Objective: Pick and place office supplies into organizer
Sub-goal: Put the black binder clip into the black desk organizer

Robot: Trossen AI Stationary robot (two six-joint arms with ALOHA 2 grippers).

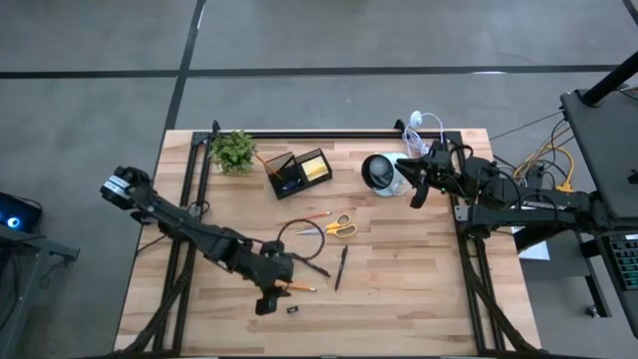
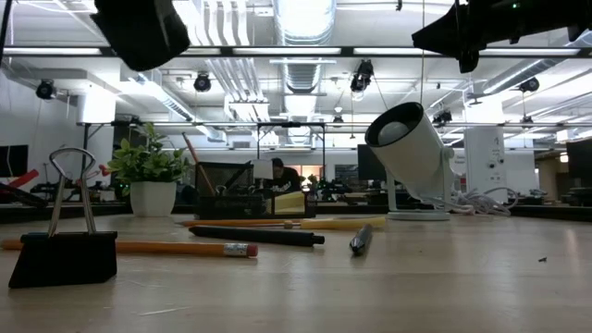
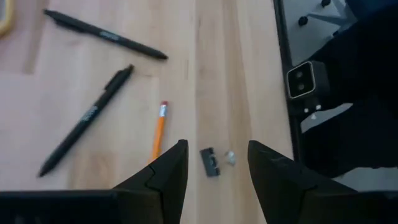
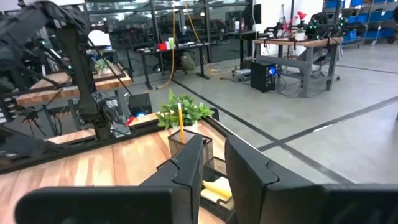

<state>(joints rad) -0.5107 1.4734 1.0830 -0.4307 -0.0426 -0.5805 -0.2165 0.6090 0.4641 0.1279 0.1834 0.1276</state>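
My left gripper (image 1: 267,297) (image 3: 214,163) hangs open above the near part of the table, and a small black binder clip (image 3: 211,162) (image 1: 293,309) (image 2: 65,248) lies on the wood below the gap between its fingers. An orange pencil (image 3: 158,129) (image 1: 298,287) and two dark pens (image 3: 85,121) (image 3: 106,35) lie just beyond. The yellow-handled scissors (image 1: 336,226) and another pencil (image 1: 305,216) lie mid-table. The black organizer (image 1: 299,172) (image 4: 189,146) stands at the far side with a pencil and a yellow sticky-note block (image 4: 216,188) in it. My right gripper (image 1: 418,191) (image 4: 214,168) waits, nearly closed, near the white lamp.
A small green plant (image 1: 233,150) stands left of the organizer. A white lamp with a white cable (image 1: 424,125) sits right of it. A thin dark loop (image 1: 300,236) of cable on my left arm hangs above the table. The table's near edge is close to my left gripper.
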